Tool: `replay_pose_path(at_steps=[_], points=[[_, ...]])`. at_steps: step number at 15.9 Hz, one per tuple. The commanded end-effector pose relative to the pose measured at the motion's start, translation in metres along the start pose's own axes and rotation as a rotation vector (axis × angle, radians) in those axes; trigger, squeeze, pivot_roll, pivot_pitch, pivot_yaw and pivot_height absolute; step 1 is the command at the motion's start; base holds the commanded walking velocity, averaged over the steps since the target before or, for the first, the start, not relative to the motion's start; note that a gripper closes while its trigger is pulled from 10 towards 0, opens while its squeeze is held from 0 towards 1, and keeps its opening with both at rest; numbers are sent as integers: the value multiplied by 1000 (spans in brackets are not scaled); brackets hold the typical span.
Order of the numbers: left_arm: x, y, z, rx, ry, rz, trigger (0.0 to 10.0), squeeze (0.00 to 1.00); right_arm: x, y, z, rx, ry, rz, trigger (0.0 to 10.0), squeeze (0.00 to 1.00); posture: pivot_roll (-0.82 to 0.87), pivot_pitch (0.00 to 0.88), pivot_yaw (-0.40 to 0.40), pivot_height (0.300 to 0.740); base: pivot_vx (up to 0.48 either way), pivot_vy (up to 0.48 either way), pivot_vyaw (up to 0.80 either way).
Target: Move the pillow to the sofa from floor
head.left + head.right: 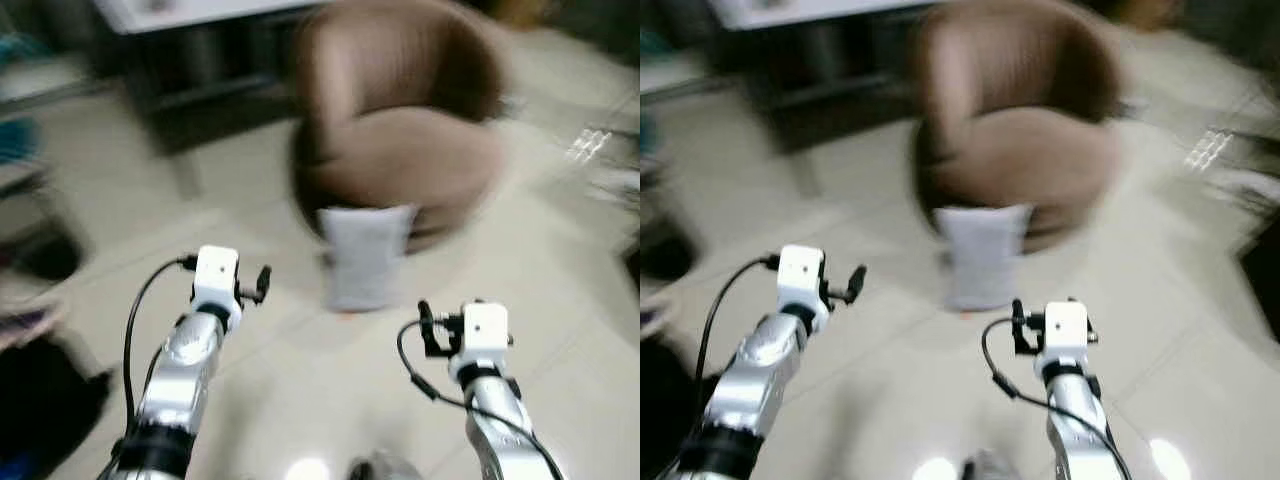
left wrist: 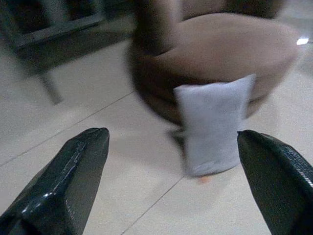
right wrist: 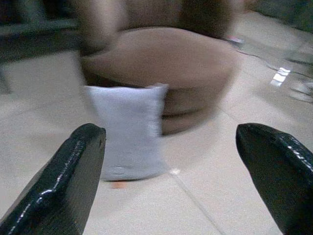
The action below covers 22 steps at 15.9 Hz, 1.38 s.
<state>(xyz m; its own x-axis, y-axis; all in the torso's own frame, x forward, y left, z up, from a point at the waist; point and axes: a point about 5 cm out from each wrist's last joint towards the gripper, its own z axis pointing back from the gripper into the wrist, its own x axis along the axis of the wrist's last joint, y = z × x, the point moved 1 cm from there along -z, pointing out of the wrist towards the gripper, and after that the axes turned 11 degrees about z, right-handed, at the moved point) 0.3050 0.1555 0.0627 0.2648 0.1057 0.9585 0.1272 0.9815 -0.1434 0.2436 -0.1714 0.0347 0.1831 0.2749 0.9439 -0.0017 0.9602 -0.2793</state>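
A light grey pillow [image 1: 365, 255] stands upright on the pale tiled floor and leans against the front of a round brown sofa chair [image 1: 400, 130]. Both my arms are held out in front, short of the pillow. My left gripper [image 2: 171, 134] is open, and the pillow [image 2: 215, 122] shows between its fingers, towards one side. My right gripper [image 3: 168, 129] is open too, with the pillow [image 3: 129, 129] and the sofa seat [image 3: 161, 56] ahead of it. Neither gripper touches anything. All the views are blurred.
A white-topped table [image 1: 190, 15] with dark legs stands at the back left, behind the sofa chair. Dark blurred things [image 1: 40, 400] lie at the near left. Bare tiled floor [image 1: 330, 370] stretches between my arms and the pillow.
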Motion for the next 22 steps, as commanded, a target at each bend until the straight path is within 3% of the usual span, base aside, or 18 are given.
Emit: replay_pose_path(at_steps=[1, 6, 8, 12, 18, 22], points=[[-3, -10, -1, -41, 18, -4, 10000, 0, -5, -7, 1, -24, 19, -2, 10000, 0, -37, 83, -38, 740, 0, 465, -750], [-7, -17, -1, -75, 65, -17, 10000, 0, -7, -8, 1, -27, 27, -7, 10000, 0, -35, 70, -32, 740, 0, 460, -749], [-4, -20, -1, -96, 35, -36, 10000, 0, -8, -8, 1, -27, 30, -10, 10000, 0, -34, 68, -31, 740, 0, 452, -750], [-6, -19, -1, -85, 48, -40, 10000, 0, -8, -8, 0, -40, 28, 22, 10000, 0, -34, 71, -28, 740, 0, 0, -725], [-3, -12, -1, -55, 44, -68, 10000, 0, -10, -7, 2, -48, 31, 28, 10000, 0, -33, 79, -23, 740, 0, 0, 0], [-5, -11, -1, -63, 63, -75, 10000, 0, -10, -5, 2, -47, 34, 25, 10000, 0, -35, 83, -20, 740, 466, 0, 0]])
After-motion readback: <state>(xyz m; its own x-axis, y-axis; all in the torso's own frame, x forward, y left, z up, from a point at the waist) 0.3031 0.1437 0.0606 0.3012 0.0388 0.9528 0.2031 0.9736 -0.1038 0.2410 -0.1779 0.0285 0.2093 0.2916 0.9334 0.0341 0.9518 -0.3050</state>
